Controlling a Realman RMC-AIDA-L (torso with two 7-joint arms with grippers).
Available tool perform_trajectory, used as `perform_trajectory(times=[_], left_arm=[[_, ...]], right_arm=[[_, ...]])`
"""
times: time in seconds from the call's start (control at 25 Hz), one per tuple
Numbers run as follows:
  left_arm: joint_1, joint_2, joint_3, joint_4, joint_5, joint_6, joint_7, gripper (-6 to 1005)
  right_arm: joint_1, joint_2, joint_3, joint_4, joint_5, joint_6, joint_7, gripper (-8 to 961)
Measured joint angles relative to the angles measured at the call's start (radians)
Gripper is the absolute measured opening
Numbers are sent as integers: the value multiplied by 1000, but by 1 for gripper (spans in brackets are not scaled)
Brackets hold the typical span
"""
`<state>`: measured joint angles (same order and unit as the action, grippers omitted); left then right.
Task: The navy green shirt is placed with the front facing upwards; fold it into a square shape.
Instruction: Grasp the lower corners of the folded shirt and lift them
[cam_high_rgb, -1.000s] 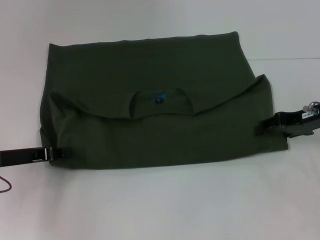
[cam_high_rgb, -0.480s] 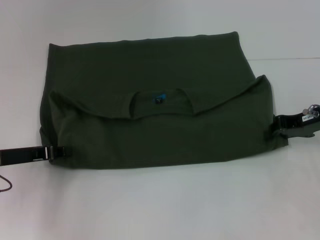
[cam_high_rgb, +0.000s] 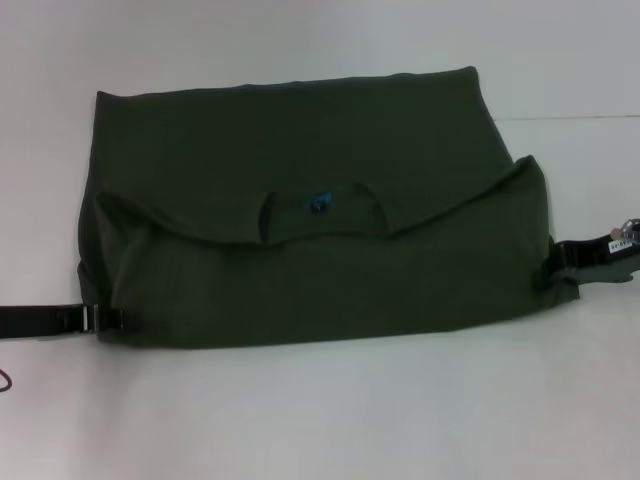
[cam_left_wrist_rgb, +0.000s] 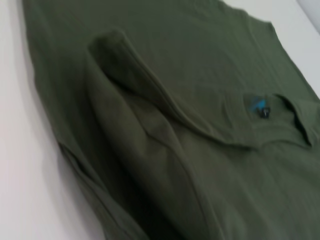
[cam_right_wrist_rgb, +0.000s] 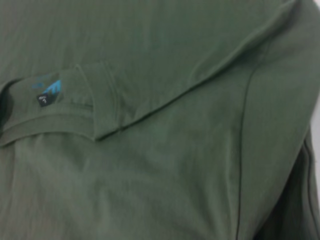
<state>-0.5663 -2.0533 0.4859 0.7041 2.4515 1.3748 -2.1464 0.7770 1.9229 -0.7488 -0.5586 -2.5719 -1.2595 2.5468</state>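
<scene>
White table (cam_high_rgb: 320, 420) is carrying the navy green shirt (cam_high_rgb: 320, 230), folded with collar showing; left gripper (cam_high_rgb: 112, 319) at eight o'clock, right gripper (cam_high_rgb: 560, 262) at three — finger spread unclear — steadying its edges.

The navy green shirt (cam_high_rgb: 310, 200) is matt, soft woven-looking cloth; beside the left gripper (cam_high_rgb: 112, 319), the table (cam_high_rgb: 330, 410) looks smooth, matt white.
</scene>
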Motion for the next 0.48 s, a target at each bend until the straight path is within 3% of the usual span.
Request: perform_trajectory(times=[0.48], left_arm=[[-24, 28, -11, 81, 192, 281, -82, 46]], right_arm=[[-29, -28, -3, -11, -3, -245, -135, 57]])
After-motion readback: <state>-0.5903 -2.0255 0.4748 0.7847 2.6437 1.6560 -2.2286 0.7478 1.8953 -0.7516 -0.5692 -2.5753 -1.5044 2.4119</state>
